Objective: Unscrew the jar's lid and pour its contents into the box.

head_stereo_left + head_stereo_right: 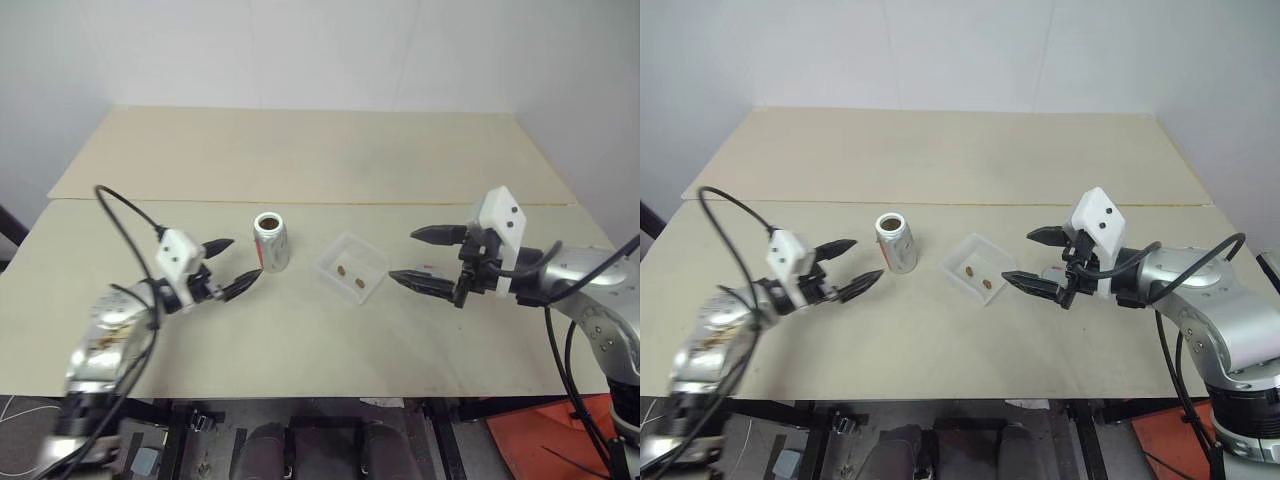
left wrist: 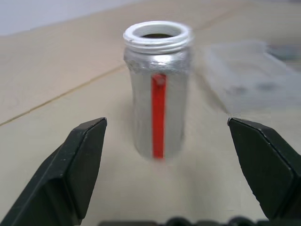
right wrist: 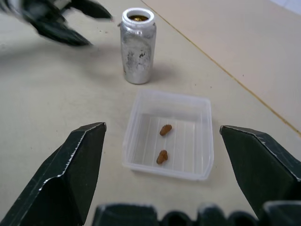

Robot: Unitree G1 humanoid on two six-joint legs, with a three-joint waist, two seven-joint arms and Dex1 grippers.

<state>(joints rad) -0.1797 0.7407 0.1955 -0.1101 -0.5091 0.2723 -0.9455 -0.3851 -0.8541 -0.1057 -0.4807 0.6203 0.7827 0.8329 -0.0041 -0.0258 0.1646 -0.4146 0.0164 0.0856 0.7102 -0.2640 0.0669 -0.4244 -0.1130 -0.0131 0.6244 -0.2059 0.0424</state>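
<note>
Head cam, L eye: pale table (image 1: 300,340). The jar (image 1: 271,242) stands upright near centre, mouth open, no cap on it. Just to its right, apart from it, sits the clear box (image 1: 352,267) w/ two small brown pieces (image 1: 350,276) inside. Left gripper (image 1: 230,269) is beside the jar on its left, fingers spread wide, holding nothing; the lower tip is near the jar's base but not touching. Right gripper (image 1: 425,257) is on the far side of the box, fingers wide, empty, pointing toward the box.

Head cam, R eye: same layout. Jar's long axis is vertical; the left gripper is clearly the nearer one to it, the right is nearer the box.

L wrist cam: jar dead ahead between the two black fingers (image 2: 70,169), upright, white threaded rim, red stripe down its side. Fingers wide, gap well broader than the jar, so it looks free-standing.

R wrist cam: box right ahead between that arm's wide fingers, two pieces in it; jar beyond, something dark-yellowish visible in its mouth. Can't tell how much is left inside.

Judgement: pour looks partly or fully done; any re-grasp falls to the left gripper, straight ahead.
</note>
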